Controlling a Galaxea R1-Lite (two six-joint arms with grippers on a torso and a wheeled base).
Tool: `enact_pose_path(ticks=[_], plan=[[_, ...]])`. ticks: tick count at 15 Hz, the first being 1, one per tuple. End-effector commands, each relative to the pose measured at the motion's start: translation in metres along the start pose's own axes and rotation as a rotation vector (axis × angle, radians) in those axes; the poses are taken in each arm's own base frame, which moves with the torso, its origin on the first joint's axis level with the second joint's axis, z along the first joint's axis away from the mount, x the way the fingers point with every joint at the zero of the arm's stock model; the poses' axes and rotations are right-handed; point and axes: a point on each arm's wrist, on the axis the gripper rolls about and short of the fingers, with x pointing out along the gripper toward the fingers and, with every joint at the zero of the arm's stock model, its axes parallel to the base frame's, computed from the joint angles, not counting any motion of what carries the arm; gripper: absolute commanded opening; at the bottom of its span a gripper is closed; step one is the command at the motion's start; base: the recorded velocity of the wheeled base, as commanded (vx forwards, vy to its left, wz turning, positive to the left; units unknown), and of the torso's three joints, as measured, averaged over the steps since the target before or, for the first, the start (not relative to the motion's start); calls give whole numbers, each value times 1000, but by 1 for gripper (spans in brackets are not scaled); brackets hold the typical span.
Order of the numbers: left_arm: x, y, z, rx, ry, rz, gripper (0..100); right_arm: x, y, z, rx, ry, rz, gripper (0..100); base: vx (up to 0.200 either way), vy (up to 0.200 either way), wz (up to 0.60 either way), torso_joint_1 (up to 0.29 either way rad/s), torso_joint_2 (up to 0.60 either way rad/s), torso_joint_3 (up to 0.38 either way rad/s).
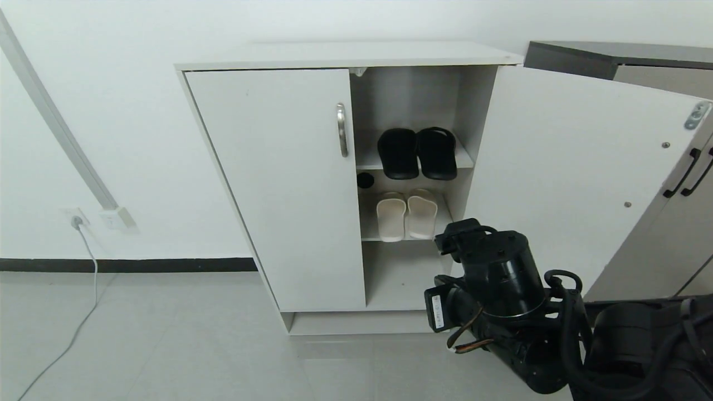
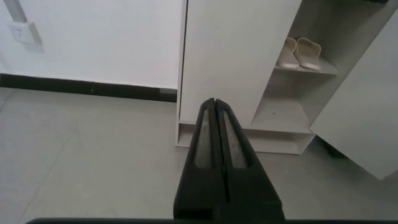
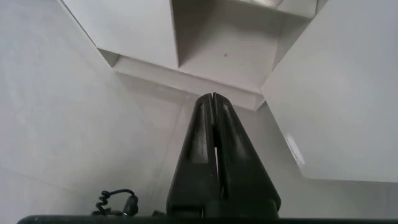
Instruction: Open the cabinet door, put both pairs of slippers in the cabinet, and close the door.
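The cabinet door (image 1: 574,167) on the right side stands wide open. It is swung out to the robot's right, and its inner face is turned toward the right gripper (image 3: 214,99). This gripper has its jaws together and holds nothing. It is low, in front of the bottom compartment and near the door. The black slippers (image 1: 418,153) lie on the upper shelf, the white slippers (image 1: 406,216) on the shelf below. The left gripper (image 2: 215,102), jaws also together, is farther back over the floor. I judge that only the closing remains. The right arm is nearer, but it must go around the door's free edge to reach the outer face.
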Motion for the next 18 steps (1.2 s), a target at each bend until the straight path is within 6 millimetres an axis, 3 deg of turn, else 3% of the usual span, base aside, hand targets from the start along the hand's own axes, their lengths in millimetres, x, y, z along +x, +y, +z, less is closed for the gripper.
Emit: enact_pose_path(ticks=[1,8,18], plan=[[0,0,0,0,-1,1,0,0,1,0,0,-1,3,0,0,0,0,61,-525,-378],[0,0,1,0,-4,0,0,0,1,-1,-1,-1,1,0,0,0,0,93,-489,-351],[0,0,0,0,-2,0,0,0,1,-1,-2,1,1,0,0,0,0,173,-486,-319]])
